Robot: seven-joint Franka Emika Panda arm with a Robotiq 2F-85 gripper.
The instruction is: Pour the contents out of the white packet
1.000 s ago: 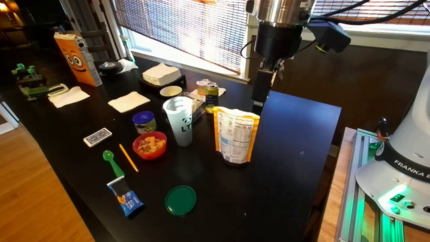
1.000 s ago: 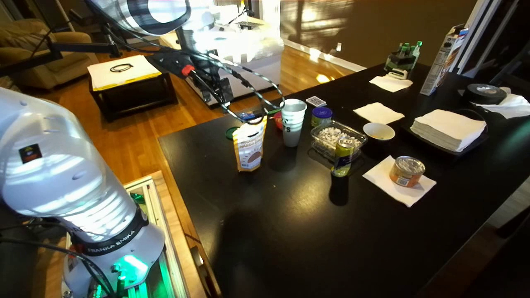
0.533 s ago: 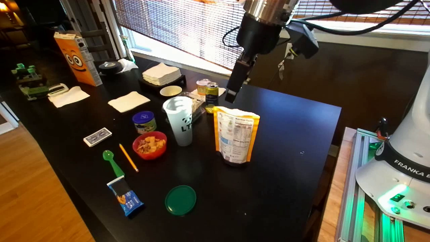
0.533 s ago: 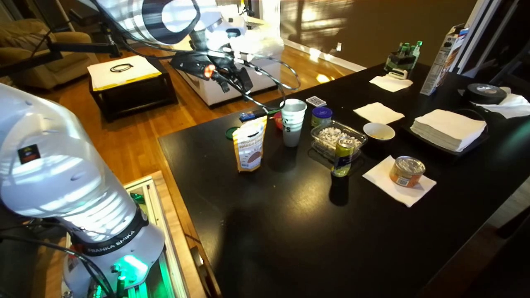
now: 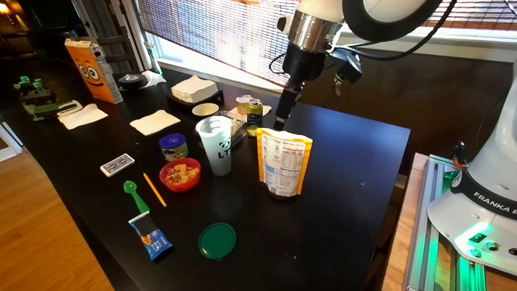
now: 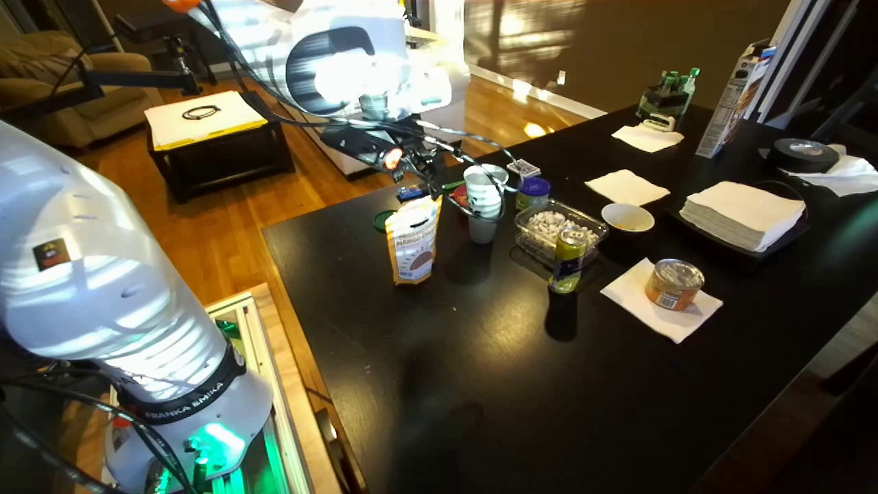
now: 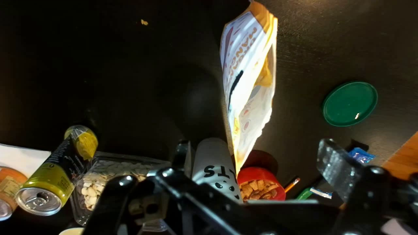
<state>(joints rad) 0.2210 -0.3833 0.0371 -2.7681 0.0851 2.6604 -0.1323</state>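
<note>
Claw [image 7: 256, 156] has dropped nearer the white packet [image 7: 243, 85] — fingers [image 7: 336, 166] standing wide apart.

in an exterior view i look down over the tabletop [image 5: 327, 234], window blind [image 5: 226, 40] at eleven o'clock, robot base [image 5: 480, 226] at four. in an exterior view i face the brown wall [image 6: 617, 55] at one, base at eight. both share the packet [image 6: 415, 247] from opposite sides; my wrist view looks down on it, nearest, claw [image 7: 256, 158] at six.

Sunlit brn wall [image 6: 603, 58], wood flr [image 6: 226, 237], armchair [image 6: 89, 120], window [image 5: 173, 50] w/ blind [image 5: 226, 36]
</note>
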